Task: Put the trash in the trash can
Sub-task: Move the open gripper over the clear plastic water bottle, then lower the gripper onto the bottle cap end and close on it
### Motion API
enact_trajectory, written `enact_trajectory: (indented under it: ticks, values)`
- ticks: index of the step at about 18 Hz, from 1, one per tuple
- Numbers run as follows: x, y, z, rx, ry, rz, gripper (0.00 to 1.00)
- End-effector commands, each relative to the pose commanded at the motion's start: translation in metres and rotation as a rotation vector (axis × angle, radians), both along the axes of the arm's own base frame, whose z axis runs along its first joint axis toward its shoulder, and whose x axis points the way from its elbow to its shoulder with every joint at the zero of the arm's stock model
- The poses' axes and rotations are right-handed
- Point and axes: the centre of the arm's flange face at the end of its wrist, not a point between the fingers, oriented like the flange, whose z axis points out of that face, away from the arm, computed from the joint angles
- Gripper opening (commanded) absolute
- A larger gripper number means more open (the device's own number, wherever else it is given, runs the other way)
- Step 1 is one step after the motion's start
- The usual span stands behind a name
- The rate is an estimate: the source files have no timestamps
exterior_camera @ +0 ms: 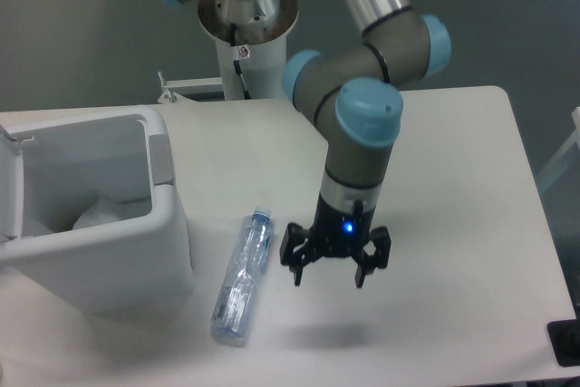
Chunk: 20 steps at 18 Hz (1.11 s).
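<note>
Wrapper (101, 213) already lies inside the trash can (163, 251) at the left of the frame, while the crushed bottle (243, 276) waits on the table (453, 188) just beside it, and the gripper (328, 276), spread wide and empty, hovers right of the bottle.

One crushed clear bottle (243, 277) is seen on the surface (444, 178), one white wrapper (101, 214) inside one trash can (100, 265), and one hand (328, 275).

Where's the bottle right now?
The bottle lies flat on the table, lower centre-left of the view, between the trash can and the open gripper.
</note>
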Motion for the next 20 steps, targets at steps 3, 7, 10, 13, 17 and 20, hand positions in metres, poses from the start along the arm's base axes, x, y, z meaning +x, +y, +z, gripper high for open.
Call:
enact_trajectory:
  ticks: [3,7,10,13,17,20]
  values:
    - [0.016,0.022,-0.024,-0.029,-0.006,-0.057,1.00]
    - [0.053,0.044,-0.041,-0.093,0.020,-0.114,1.00]
    - [0.065,0.052,-0.051,-0.106,0.014,-0.134,1.00]
    - [0.083,0.057,-0.061,-0.142,0.025,-0.154,1.00]
    - [0.088,0.058,-0.070,-0.157,0.021,-0.161,1.00]
    - [0.090,0.059,-0.076,-0.162,0.016,-0.163,1.00]
